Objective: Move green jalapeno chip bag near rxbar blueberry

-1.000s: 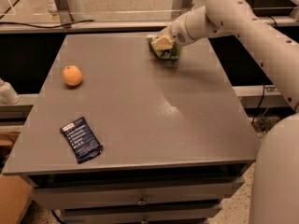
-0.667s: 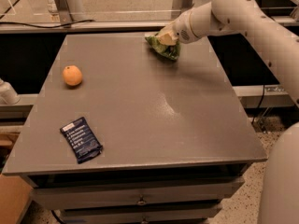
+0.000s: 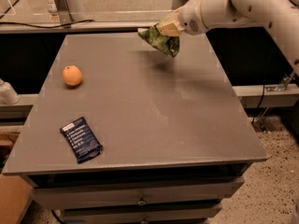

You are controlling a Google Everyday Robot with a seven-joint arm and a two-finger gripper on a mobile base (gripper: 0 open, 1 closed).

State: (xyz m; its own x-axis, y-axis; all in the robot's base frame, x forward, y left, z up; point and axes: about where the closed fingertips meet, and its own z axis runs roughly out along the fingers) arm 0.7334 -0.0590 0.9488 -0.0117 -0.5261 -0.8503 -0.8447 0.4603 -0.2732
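Observation:
The green jalapeno chip bag [image 3: 160, 40] is crumpled and hangs in the air above the far right part of the grey table [image 3: 140, 111]. My gripper [image 3: 169, 28] is shut on the bag's top and holds it clear of the tabletop. The white arm reaches in from the upper right. The rxbar blueberry [image 3: 81, 139], a dark navy wrapper with white text, lies flat near the table's front left corner, far from the bag.
An orange fruit [image 3: 72, 75] sits on the left side of the table. Drawers run under the front edge. A metal rail and posts stand behind the table. Speckled floor lies to the right.
The gripper has lifted the green bag off the table and carried it a little to the left. The bar and the orange have not moved.

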